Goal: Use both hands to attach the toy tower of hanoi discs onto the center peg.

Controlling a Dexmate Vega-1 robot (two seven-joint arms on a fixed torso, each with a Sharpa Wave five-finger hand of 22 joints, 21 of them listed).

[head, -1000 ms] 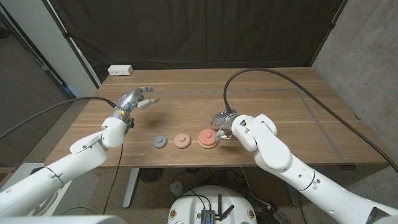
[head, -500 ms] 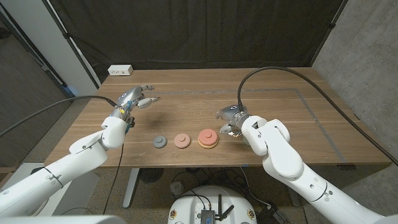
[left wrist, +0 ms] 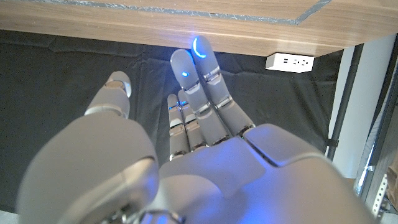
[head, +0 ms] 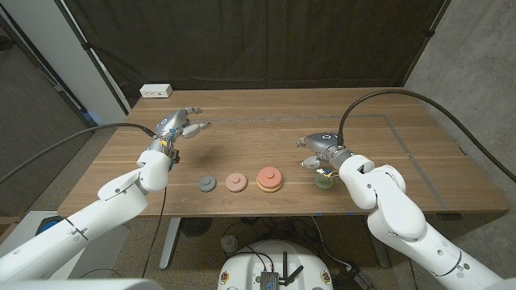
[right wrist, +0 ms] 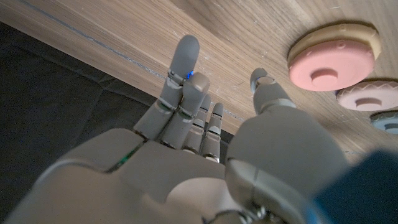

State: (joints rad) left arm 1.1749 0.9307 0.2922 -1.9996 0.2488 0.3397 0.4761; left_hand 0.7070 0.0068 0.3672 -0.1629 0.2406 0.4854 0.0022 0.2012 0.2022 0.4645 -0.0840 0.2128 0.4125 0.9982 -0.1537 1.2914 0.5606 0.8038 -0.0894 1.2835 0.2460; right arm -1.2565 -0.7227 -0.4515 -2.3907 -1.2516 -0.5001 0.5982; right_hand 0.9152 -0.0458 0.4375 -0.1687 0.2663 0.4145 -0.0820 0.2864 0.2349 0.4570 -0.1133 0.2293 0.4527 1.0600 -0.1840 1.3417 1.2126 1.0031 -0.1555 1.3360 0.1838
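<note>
- Now, on your wooden table (head: 242,137) four round, smooth plastic discs lie in a row: a small grey disc (head: 207,184), a pink disc (head: 235,182), a red-pink disc on a tan base (head: 268,179), and a green disc.
- Your right hand (head: 319,149) hovers beside the red-pink one, fingers (right wrist: 180,74) straight and spread, holding nothing.
- Your left hand (head: 177,126) hangs well beyond the grey disc, fingers (left wrist: 196,81) extended and empty.

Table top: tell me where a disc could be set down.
Bare wood lies across the table's far half behind both hands, and between the left hand and right hand. The near edge is crowded: grey disc, pink disc, red disc, green disc.
</note>
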